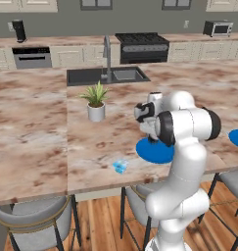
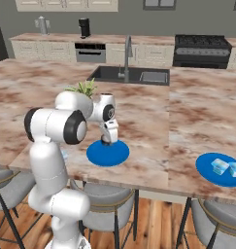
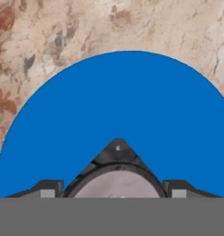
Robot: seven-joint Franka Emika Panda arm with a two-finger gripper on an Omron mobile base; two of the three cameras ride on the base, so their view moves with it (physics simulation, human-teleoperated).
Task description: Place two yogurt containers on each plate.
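Left base view: 1 pale blue-and-white boxy yogurt cup (image 1: 120, 166) lies on the marbled desk (image 1: 37, 127), left of the hand (image 1: 152, 139) and apart from the flat round blue plate (image 1: 152, 152) beneath it.

Right base view: the far blue plate (image 2: 209, 175), well right of the hand, carries 2 cups (image 2: 219, 166); judged complete.

Hand view: the near plate shows bare blue; something dark and rounded sits between the fingertips (image 3: 49, 188), identity and grip unclear. Near plate apparently outstanding.

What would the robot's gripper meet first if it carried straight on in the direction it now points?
Most likely the flat round bright blue plate directly below it. The gripper points down over that plate, near its far side, and nothing shows between them. How large the gap is cannot be judged.
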